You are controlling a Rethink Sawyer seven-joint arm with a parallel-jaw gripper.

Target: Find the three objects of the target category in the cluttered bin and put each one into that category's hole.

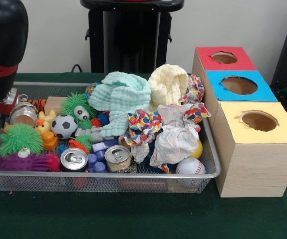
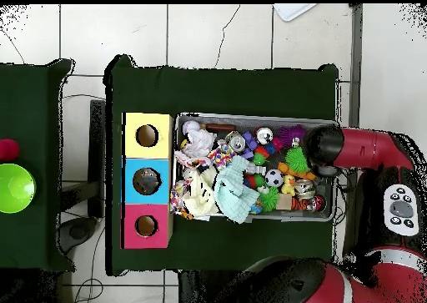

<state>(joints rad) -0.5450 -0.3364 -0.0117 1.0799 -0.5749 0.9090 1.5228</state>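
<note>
Mesh bin (image 1: 210, 174) on the green table (image 1: 133, 219), packed full; three-hole box just beside it, touching or nearly so: red hole (image 1: 224, 57), blue hole (image 1: 239, 84), yellow hole (image 1: 259, 120). Target category not stated; which items count cannot be told.

Arm (image 1: 1, 45) hangs over the bin's end farthest from the box; in the overhead view its wrist (image 2: 327, 145) covers that end; gripper hidden beneath, so whether it is open or closed cannot be told.

Handling, as judgement:
- cans (image 1: 74, 159) (image 1: 118, 158) at the front wall: stiff, light, smooth; best taken across the body, sides likely slippery;
- soccer ball (image 1: 63, 126) and baseball (image 1: 190, 166): round, prone to roll from a pinch; baseball wedged in the front corner nearest the box;
- mint cloth (image 1: 121, 97), yellow cloth (image 1: 168, 82), crumpled paper (image 1: 175, 137): soft, light; pinch a raised fold; may drag neighbours along;
- spiky green toy (image 1: 20, 138): squashy, forgiving.

Room: little bare floor in the bin; wire walls crowd edge items; cloth pile stands high between arm and holes, so carries probably need lift; holes open from above, unobstructed.
</note>
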